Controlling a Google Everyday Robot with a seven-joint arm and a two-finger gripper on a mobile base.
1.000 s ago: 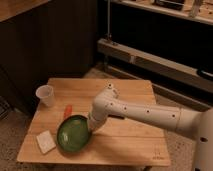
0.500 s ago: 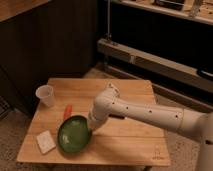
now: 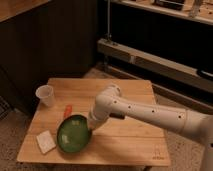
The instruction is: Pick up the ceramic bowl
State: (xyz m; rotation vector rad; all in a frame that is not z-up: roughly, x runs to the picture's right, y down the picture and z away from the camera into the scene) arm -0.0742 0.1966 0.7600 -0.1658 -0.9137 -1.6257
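The ceramic bowl [image 3: 72,135] is wide, shallow and glossy green. It is at the front left of the wooden table [image 3: 130,142], tilted with its inside facing the camera and its right rim raised. My gripper [image 3: 91,128] is at the end of the white arm [image 3: 145,112], which reaches in from the right. It is shut on the bowl's right rim.
A translucent white cup [image 3: 45,95] stands at the table's back left. A small orange object [image 3: 67,109] lies just behind the bowl. A white block [image 3: 45,141] lies left of the bowl near the front edge. Dark cabinets and a low shelf rail [image 3: 150,60] stand behind the table.
The bowl was already tilted up and still faces the camera about as much. The gripper stays at its right rim and has risen slightly.
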